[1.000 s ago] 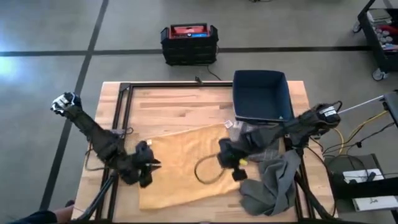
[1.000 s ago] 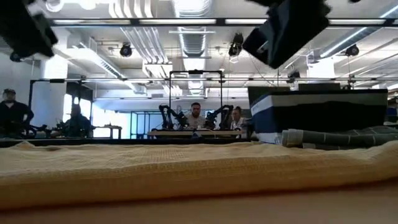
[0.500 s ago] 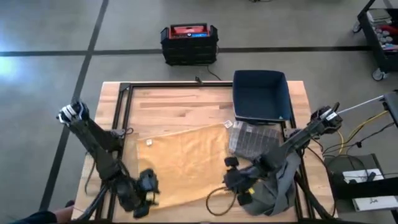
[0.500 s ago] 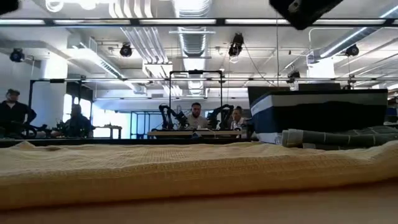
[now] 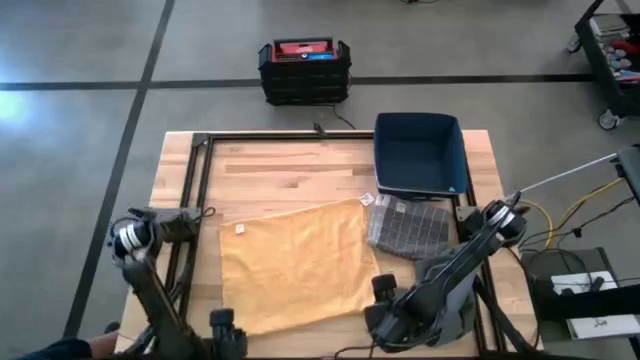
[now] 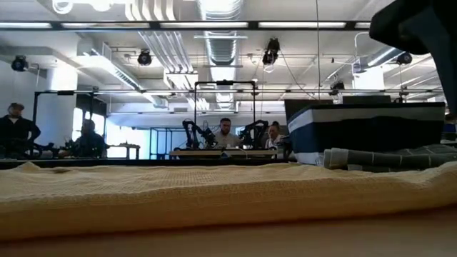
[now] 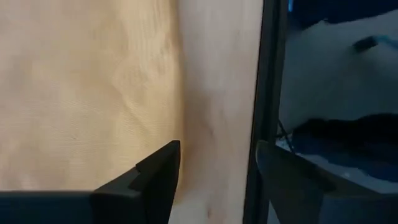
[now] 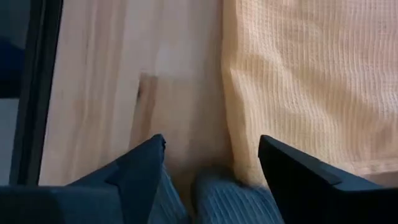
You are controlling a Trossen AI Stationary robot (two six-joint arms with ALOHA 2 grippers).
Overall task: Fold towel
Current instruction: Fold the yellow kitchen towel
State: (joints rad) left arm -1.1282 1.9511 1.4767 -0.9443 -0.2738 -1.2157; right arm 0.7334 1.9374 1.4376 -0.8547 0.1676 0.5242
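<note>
The yellow towel (image 5: 295, 265) lies spread flat on the wooden table (image 5: 290, 165), a small white label (image 5: 238, 228) showing at its far left corner. My left gripper (image 5: 225, 335) hovers open by the towel's near left corner; in its wrist view the fingers (image 7: 217, 158) stand over bare wood beside the towel's edge (image 7: 177, 93). My right gripper (image 5: 385, 305) hovers open at the towel's near right corner, its fingers (image 8: 211, 149) over wood and the towel's edge (image 8: 227, 93). Neither touches the towel. In the low view the towel (image 6: 214, 193) fills the foreground.
A dark grey cloth (image 5: 452, 295) lies bunched at the near right, under my right arm. A checked grey cloth (image 5: 408, 224) lies next to the blue bin (image 5: 420, 152). A black frame rail (image 5: 195, 190) runs along the table's left side. People sit at benches far behind (image 6: 225, 134).
Both grippers have drawn back a little from over the towel's left and right sides toward the table's near edge, the left to the near left corner, the right to the near right corner. The towel lies flat as before.
</note>
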